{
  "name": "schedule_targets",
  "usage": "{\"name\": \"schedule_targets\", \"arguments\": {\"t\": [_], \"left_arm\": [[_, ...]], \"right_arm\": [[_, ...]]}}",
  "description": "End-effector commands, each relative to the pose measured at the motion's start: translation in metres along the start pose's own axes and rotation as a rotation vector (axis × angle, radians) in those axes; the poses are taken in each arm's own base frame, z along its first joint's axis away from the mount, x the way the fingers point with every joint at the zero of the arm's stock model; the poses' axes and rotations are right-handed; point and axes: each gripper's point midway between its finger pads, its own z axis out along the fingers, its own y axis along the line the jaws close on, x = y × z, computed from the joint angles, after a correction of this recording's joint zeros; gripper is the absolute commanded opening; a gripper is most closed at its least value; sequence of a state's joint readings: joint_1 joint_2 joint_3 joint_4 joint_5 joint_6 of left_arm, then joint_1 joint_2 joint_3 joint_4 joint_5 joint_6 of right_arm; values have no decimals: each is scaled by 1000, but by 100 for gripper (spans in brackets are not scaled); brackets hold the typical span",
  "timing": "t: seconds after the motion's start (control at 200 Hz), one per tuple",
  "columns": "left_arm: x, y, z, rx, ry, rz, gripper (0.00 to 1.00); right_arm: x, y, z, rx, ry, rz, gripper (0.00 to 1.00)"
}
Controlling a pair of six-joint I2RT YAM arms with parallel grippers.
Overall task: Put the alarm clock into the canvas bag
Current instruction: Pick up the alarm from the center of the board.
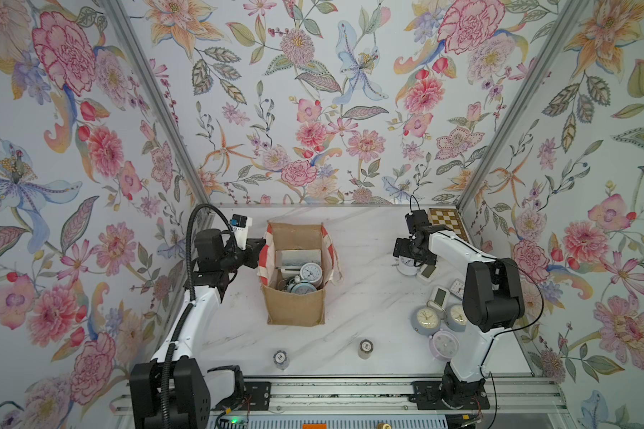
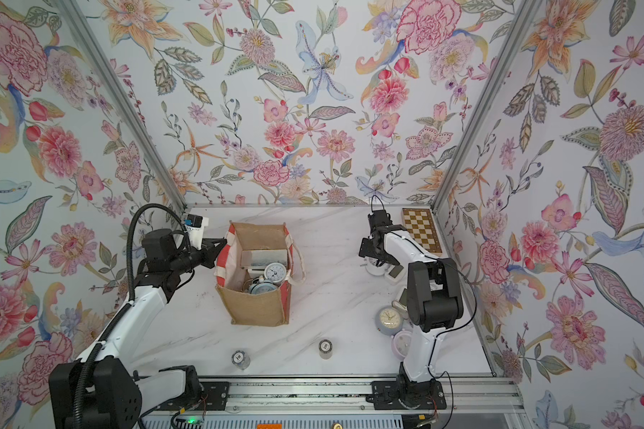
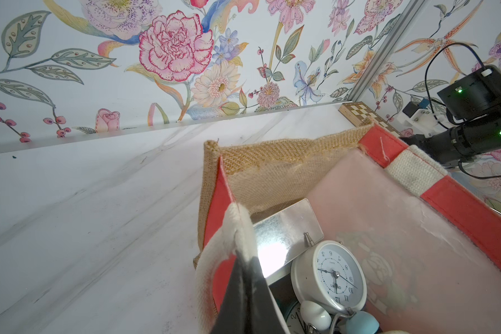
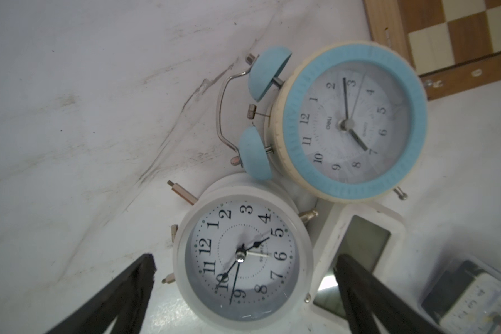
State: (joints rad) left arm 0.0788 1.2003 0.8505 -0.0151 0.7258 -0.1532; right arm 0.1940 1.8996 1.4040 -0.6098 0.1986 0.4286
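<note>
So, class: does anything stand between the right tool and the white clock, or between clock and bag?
Nothing does: the right tool hangs open over the white clock, though a digital clock lies under one finger. The bag stands open, unblocked.

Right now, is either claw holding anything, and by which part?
Left gripper: shut on the canvas bag, pinching its whitish strap at the rim. Right gripper: open over a white alarm clock, holding nothing.

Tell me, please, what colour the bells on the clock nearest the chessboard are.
The bells are light blue, clearest in the right wrist view.
</note>
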Motion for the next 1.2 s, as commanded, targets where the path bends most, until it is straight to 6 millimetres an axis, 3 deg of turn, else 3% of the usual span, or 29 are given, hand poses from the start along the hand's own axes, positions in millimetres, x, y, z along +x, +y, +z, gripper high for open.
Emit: {"name": "schedule_targets", "arguments": {"t": [0.0, 0.54, 1.196], "left_arm": [[-13, 1, -7, -19, -42, 45, 0], [-13, 0, -8, -20, -44, 44, 0], [-14, 0, -9, -23, -48, 49, 0]], "right_arm": [[3, 2, 11, 10, 16, 15, 99], [9, 6, 15, 12, 23, -2, 88], [18, 3, 25, 33, 47, -21, 90]]}}
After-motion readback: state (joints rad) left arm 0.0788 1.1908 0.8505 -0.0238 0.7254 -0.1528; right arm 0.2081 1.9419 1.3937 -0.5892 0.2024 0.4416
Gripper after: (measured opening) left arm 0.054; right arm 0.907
